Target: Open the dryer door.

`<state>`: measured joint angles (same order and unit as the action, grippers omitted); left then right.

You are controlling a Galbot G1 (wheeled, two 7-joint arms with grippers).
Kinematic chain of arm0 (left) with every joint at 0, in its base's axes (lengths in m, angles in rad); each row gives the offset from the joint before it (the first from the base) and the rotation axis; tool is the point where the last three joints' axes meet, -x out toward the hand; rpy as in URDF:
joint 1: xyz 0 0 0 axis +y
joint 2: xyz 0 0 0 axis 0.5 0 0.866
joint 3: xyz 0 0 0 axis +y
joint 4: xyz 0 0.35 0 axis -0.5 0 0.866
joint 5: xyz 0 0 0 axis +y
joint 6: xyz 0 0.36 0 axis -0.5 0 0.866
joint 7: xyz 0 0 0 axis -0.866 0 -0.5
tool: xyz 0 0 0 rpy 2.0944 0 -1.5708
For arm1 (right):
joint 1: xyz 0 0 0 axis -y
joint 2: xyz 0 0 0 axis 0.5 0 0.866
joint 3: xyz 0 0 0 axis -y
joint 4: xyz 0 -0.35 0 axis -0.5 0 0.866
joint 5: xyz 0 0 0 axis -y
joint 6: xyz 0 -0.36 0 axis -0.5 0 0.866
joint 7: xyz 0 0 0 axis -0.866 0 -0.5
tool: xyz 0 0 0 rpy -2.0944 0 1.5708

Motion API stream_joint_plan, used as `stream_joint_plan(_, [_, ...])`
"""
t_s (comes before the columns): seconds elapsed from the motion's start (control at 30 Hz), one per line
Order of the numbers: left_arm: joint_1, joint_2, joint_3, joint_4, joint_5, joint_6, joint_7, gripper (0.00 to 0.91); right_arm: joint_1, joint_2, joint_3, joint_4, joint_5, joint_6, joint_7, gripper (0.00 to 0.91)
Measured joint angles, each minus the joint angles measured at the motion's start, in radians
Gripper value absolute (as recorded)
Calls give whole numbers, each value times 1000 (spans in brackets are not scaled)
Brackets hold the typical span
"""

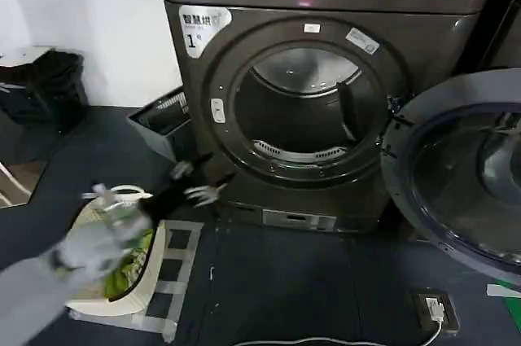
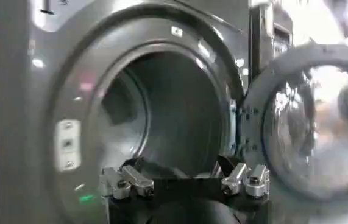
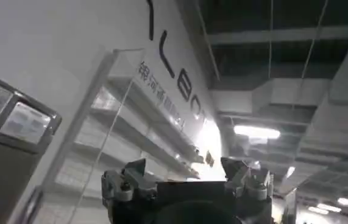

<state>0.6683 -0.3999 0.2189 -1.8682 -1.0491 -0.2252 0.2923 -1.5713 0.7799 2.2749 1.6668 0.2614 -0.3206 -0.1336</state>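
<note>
The door [image 1: 468, 171] hangs wide open at the right of the dryer [image 1: 305, 118], its grey inner side showing. The left gripper [image 1: 198, 183] reaches low toward the dryer's front, fingers spread apart and holding nothing. The right gripper [image 3: 187, 176] points up at the ceiling [image 3: 283, 36], fingers apart and empty.

A white sticker [image 1: 203, 28] on the dryer's front, upper left of the opening, reads "1".

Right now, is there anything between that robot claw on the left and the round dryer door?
Nothing visible stands in the way. The dryer door already hangs swung wide open at the right of the drum opening. The left gripper, jaws open and empty, sits low before the machine's front, left of the opening, apart from the door.
</note>
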Motion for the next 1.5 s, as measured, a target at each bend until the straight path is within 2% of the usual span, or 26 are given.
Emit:
stream_joint_plan(0.17, [32, 152, -2, 29, 25, -16, 71, 907, 5, -6, 14, -3, -8, 10, -2, 907])
stream_joint_plan(0.27, [41, 233, 15, 53, 90, 15, 113, 907, 2, 1, 4, -6, 23, 8, -7, 907])
stream_joint_plan(0.47, [54, 368, 28, 93, 234, 98, 247, 907, 17, 2, -11, -10, 14, 16, -7, 907])
stream_joint_plan(0.6, [66, 423, 29, 120, 358, 141, 301, 907, 11, 8, -19, -2, 13, 21, -12, 907])
stream_joint_plan(0.73, [67, 434, 28, 143, 464, 145, 309, 907, 15, 5, -27, -2, 15, 23, -13, 907])
stream_joint_plan(0.9, [66, 436, 24, 180, 508, 146, 326, 907, 14, 4, -35, -6, 13, 25, -12, 907])
stream_joint_plan(1.23, [68, 442, 29, 240, 691, 170, 405, 907, 14, 7, -36, -7, 12, 26, -13, 907])
stream_joint_plan(1.5, [69, 439, 29, 262, 702, 201, 388, 907, 4, 12, -27, -5, 12, 31, -9, 907])
